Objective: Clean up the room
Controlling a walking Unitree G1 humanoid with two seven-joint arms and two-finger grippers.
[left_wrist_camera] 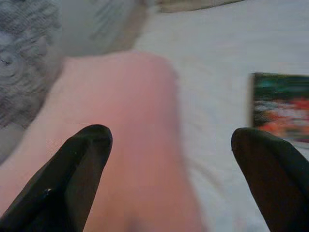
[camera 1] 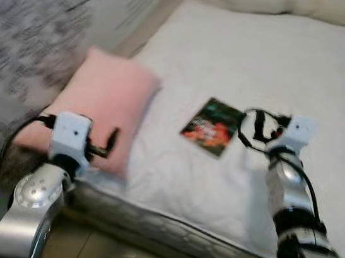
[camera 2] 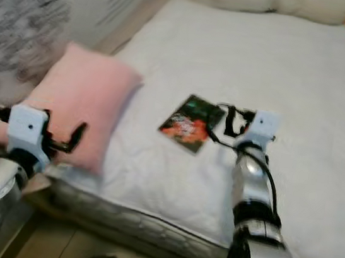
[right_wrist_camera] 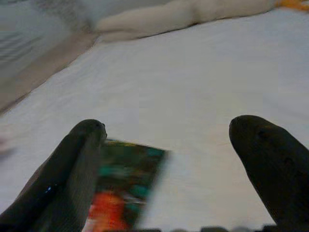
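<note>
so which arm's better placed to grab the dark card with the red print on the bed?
Right, probably. The right gripper is open, right beside the dark card with the red-orange print on the white mattress. The left gripper, also open, sits over the pink rectangular pillow, farther away.

White bed [camera 1: 281, 73] beside patterned wall [camera 1: 27, 27]

Soft even daylight, no hard shadows; all views motion-blurred, wrist views softest.

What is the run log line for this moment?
left end effector open over pillow | right end effector open near booklet | bed
</note>
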